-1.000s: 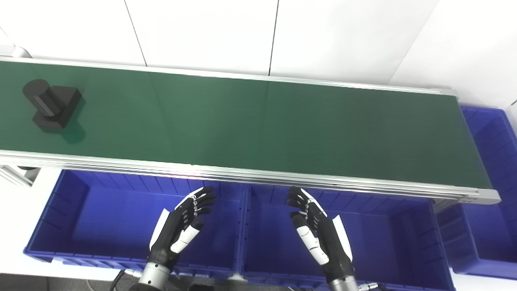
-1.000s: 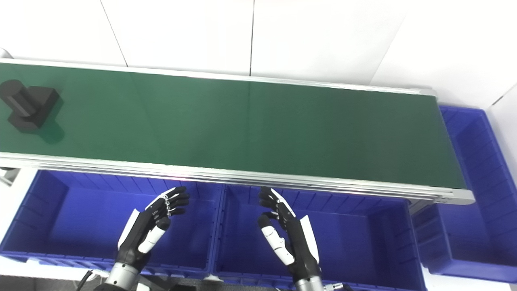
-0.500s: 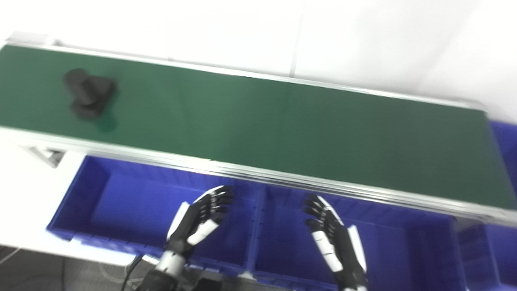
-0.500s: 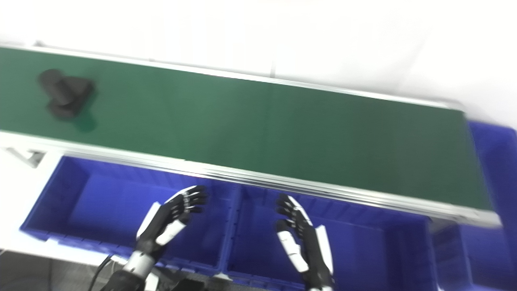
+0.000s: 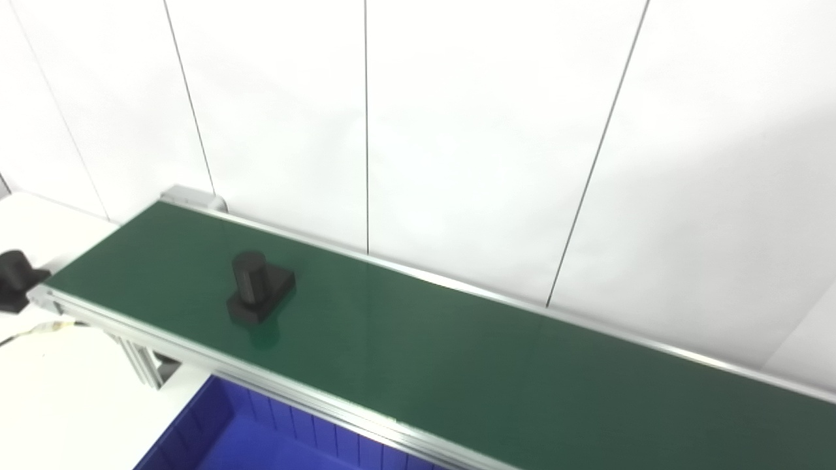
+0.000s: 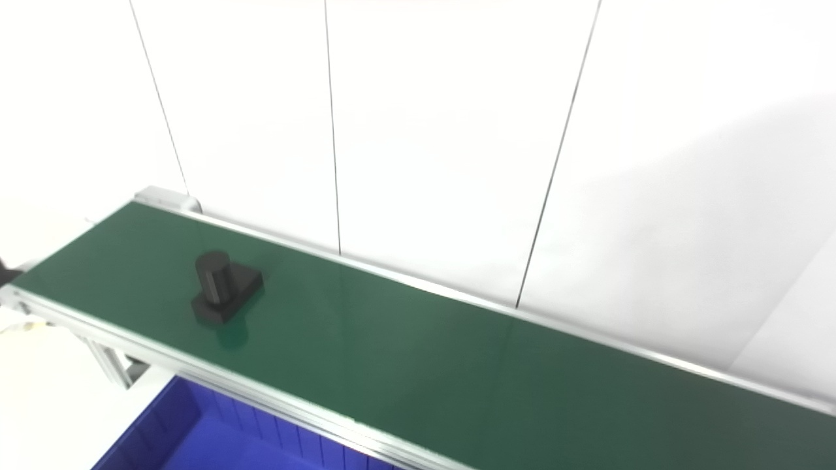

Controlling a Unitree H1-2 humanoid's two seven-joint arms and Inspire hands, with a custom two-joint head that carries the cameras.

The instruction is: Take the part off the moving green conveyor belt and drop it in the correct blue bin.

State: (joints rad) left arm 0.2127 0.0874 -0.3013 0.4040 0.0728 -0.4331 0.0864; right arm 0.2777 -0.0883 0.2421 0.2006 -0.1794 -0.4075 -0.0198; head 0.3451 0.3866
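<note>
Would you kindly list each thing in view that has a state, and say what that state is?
Black part: upright on the belt, cylinder up, ungrasped.
Green conveyor belt: carries only that part.
Blue bin: open-topped; visible corner holds nothing.
Second black part: off the belt, beside its left end.
Robot hands: both out of view.

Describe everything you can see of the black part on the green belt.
The black part is matte and dark, perhaps plastic, though the material cannot be confirmed. It has a flat, oblong base plate and a short round cylinder standing upright on it. It rests base-down on the green belt, toward the belt's left end and about midway across its width. A faint dark reflection shows on the belt just in front of it. Nothing else touches it; neither hand is in view.
</note>
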